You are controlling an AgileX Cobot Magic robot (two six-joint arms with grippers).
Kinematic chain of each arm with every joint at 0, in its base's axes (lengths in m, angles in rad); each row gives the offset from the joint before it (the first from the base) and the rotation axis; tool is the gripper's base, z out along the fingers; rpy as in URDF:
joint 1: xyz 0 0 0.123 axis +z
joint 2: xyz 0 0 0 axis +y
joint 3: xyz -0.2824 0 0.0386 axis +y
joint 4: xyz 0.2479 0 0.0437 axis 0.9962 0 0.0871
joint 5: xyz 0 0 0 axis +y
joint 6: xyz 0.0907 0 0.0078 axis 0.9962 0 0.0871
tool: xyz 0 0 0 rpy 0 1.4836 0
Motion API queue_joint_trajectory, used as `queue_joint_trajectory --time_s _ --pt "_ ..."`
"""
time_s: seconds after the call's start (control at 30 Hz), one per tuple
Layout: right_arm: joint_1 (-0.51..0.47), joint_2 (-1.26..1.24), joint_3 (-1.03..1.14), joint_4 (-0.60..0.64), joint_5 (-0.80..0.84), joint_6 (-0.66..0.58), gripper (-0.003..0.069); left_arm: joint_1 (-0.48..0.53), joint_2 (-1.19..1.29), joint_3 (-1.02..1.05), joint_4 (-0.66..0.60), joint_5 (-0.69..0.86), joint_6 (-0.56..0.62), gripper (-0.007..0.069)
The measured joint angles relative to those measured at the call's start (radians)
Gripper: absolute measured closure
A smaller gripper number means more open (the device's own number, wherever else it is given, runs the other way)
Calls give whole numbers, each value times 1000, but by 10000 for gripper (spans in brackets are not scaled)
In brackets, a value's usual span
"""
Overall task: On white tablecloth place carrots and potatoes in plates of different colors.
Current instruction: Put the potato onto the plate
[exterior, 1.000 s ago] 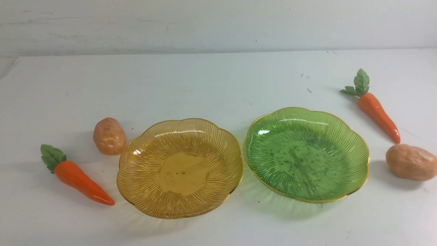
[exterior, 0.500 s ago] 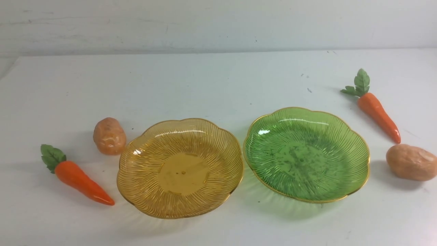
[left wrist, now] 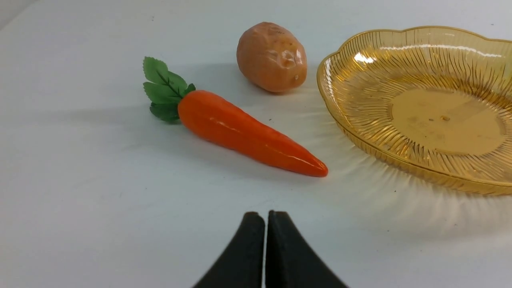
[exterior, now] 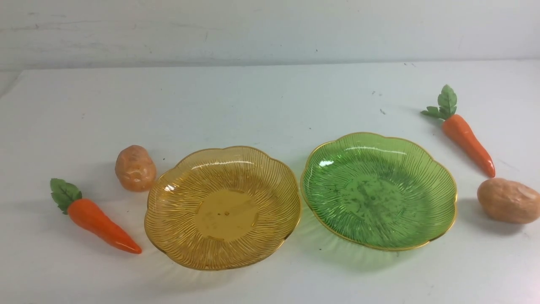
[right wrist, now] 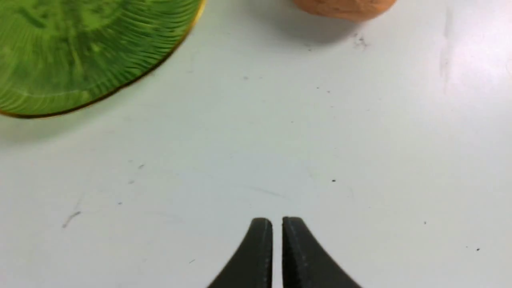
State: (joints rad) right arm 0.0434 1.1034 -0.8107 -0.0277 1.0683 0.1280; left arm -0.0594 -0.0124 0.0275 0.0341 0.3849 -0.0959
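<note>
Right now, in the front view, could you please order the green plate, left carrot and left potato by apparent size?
Largest: green plate.
Next: left carrot and left potato, too alike to rank: carrot longer and nearer, potato fatter.

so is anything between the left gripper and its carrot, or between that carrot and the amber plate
Nothing visible. Only bare white tablecloth lies between the left gripper and the carrot, and between its tip and the amber plate. The potato sits beyond, off both paths.

Pale grey-white wall (exterior: pixel 270 29) at the back, faint scuffs and specks, soft light
</note>
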Motion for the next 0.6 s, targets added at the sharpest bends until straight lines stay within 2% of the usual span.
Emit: queue_joint_trajectory --time_s 0.1,0.2,0.33,0.47,0.6 --pt "0 125 -81 -28 25 1 490 0 0 0 0 0 0 628" --pt "0 189 -162 -33 13 -26 319 0 0 0 0 0 0 628" --pt "0 262 -193 -105 -115 -196 114 0 0 0 0 0 0 628" --pt "0 365 -193 -155 -186 -242 22 0 0 0 0 0 0 628" --pt "0 440 -193 -220 -231 -290 4 0 0 0 0 0 0 628"
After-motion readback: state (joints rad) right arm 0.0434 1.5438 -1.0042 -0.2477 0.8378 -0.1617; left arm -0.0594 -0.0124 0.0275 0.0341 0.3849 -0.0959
